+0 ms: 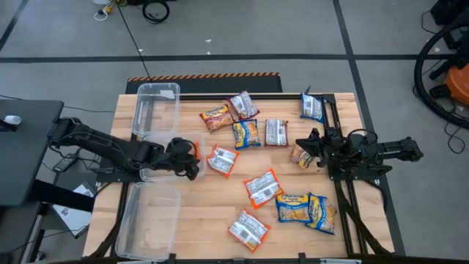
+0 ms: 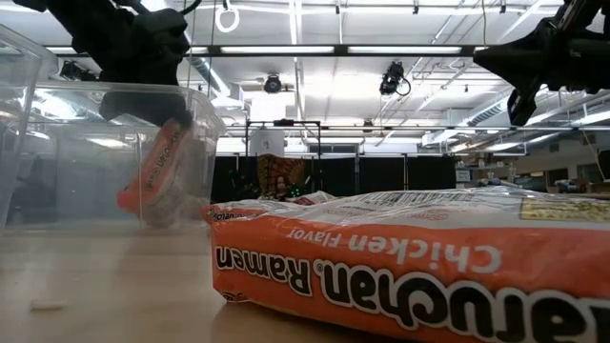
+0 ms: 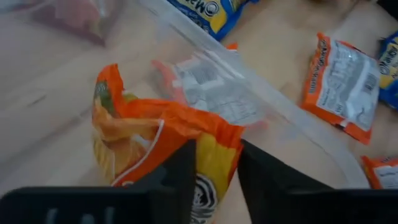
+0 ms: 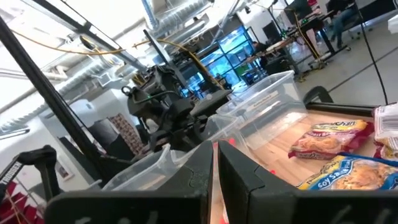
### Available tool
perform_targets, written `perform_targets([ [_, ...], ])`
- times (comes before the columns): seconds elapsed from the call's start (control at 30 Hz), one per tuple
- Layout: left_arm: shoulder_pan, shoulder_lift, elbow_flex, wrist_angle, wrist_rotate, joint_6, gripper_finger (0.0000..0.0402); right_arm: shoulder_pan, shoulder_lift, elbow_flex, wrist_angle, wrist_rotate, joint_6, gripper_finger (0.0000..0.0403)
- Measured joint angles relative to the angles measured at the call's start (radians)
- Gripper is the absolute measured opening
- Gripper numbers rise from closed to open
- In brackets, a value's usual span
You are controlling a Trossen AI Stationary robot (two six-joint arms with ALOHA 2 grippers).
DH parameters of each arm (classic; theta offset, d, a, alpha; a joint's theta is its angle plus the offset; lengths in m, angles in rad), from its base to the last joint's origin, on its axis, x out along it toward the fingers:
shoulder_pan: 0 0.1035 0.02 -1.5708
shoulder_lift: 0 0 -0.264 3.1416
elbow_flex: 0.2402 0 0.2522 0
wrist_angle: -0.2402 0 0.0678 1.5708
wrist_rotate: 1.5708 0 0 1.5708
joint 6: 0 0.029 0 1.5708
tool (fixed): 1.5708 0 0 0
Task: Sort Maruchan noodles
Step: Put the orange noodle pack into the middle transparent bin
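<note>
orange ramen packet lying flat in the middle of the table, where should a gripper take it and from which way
Take the flat orange plastic ramen packet across its narrow width near the middle, coming straight down from above. It lies flat and skewed on the wooden table, apart from its neighbours, so turn the fingers to straddle its long edges. The crinkly wrapper may slip, so pinching a sealed end is a fallback.

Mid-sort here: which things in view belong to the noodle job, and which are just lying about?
Job: orange packet at the left gripper, at the middle clear bin; loose packets on the table: orange, blue-and-yellow, silver-red; right gripper beside them.
Lying about: floor cable; striped strip behind the table.
</note>
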Motion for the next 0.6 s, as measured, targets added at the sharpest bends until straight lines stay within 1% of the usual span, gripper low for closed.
perform_targets([
  [0.17,0.021,-0.017,0.044,-0.034,0.040,0.062,0.0180,0.000,0.000,0.000,0.000,0.001,0.020,0.0030],
  [0.27,0.022,-0.021,0.108,-0.097,0.040,0.116,0.0198,0.000,0.000,0.000,0.000,0.007,0.019,0.0030],
  [0.33,0.021,-0.021,0.168,-0.216,0.043,0.139,0.0200,0.000,0.001,0.000,-0.001,0.015,0.018,0.0030],
  [0.43,0.016,-0.021,0.250,-0.404,0.041,0.134,0.0196,0.000,0.004,0.000,-0.003,0.016,-0.009,0.0030],
  [0.5,0.007,-0.019,0.275,-0.530,0.041,0.128,0.0190,0.000,0.005,0.000,-0.005,0.016,-0.052,0.0030],
  [0.6,0.004,-0.020,0.287,-0.669,0.043,0.103,0.0183,0.000,0.008,0.000,-0.003,0.015,-0.051,0.0030],
])
